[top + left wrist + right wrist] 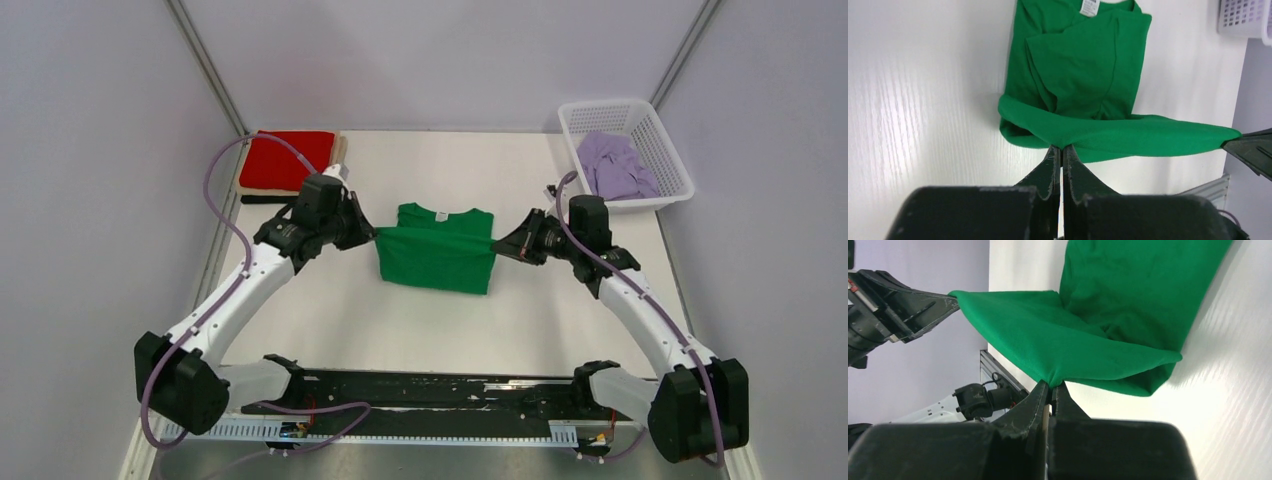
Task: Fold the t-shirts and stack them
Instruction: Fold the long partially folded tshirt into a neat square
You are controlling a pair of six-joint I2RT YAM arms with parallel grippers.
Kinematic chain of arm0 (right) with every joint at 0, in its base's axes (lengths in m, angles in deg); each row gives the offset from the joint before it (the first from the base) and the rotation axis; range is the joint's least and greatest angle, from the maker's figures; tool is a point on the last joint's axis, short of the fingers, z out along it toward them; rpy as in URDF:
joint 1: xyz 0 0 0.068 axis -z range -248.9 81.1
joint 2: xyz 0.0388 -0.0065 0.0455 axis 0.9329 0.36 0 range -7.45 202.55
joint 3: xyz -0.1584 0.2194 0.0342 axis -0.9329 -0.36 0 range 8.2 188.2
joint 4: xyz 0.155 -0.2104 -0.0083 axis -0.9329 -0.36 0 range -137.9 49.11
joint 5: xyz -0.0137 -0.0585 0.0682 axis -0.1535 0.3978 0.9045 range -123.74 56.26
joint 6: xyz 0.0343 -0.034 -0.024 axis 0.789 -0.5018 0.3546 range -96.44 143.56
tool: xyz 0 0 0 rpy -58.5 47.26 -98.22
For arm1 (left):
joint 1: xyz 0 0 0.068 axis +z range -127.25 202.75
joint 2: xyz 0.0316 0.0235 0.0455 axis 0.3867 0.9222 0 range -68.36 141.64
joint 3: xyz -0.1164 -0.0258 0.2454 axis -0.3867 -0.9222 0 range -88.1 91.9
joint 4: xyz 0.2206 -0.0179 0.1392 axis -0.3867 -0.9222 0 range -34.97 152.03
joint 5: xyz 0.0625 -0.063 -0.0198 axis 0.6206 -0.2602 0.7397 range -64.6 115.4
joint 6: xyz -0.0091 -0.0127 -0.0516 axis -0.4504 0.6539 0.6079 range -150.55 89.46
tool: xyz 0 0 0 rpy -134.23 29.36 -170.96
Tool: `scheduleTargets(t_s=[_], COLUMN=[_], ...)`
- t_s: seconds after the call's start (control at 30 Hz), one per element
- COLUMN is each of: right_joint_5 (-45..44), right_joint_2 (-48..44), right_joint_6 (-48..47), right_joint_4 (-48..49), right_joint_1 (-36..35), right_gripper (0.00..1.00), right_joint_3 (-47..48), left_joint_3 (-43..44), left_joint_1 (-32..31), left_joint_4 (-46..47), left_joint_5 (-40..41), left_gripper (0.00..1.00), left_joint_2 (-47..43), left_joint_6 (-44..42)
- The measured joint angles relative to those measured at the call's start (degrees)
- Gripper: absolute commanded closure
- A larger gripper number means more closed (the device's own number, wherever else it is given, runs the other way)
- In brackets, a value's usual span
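The bright green t-shirt [437, 248] lies mid-table, sleeves folded in, white neck tag [1089, 7] at its far end. My left gripper [372, 234] is shut on its near left corner and my right gripper [496, 243] is shut on its near right corner. Together they hold the hem stretched and lifted above the body of the shirt [1128, 135] [1058, 340]. A folded red t-shirt [288, 160] lies on a beige one [341, 148] at the back left, with a black edge [266, 199] showing beneath. The lilac t-shirt [615, 165] lies crumpled in the basket.
The white lattice basket [660, 145] stands at the back right corner. A black rail [430, 385] with the arm bases runs along the near edge. Grey walls close the table on the left, right and back.
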Motion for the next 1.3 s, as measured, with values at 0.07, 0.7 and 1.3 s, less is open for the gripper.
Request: scheduleTargets(t_s=[0.07,0.7,1.3], right_joint_5=[1.2,8.6,1.6], right_joint_2=[2.4,32.1,51.6], right_joint_6=[-0.3,-1.6,-3.5], right_joint_4=[1.5,9.9,11.5], right_joint_1=[1.6,10.0,12.7], right_gripper=[1.00,1.00,0.00], right_joint_3=[1.6,14.6,30.0], left_joint_3=[1.7,21.4,41.2], left_joint_1=[1.3,7.5,9.7], left_joint_4=[1.5,7.3,4.7], left_joint_5=[-0.6,-5.3,-3.8], left_gripper=[1.00,1.00,0.00], left_joint_2=[2.9,34.8,56.0], left_joint_6=[-0.2,-4.1,-7.1])
